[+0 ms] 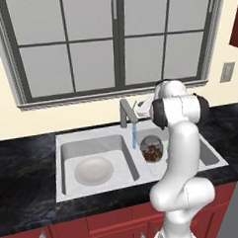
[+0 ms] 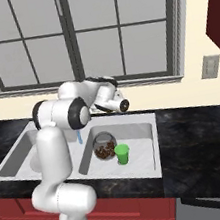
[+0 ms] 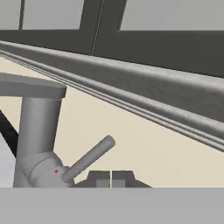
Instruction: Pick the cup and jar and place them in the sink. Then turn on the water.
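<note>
**Water on, both items in the right basin, hand beside the faucet lever**

Seen in the right basin of the sink (image 2: 146, 164): the jar (image 2: 104, 146) of brown lumps, upright, and the cup (image 2: 122, 153), green and upright, just beside it on the near right. Showed as well from the left base view, the jar (image 1: 151, 148) just right of a thin blue stream of water (image 1: 133, 136) falling from the faucet (image 1: 124, 112). Lay in the left basin: a round white dish (image 1: 93, 171).

Reached up behind the sink, the gripper (image 3: 110, 180), fingertips pressed together and pinching nothing, with the faucet's lever (image 3: 89, 158) raised at a slant just beside and left of them.

Judged as finished or nearly so. Risks from here, as a guess: a sideways pull away could catch the lever and knock it back down, cutting the water; a low sweep of the arm over the right basin could tip the cup or the jar.
</note>
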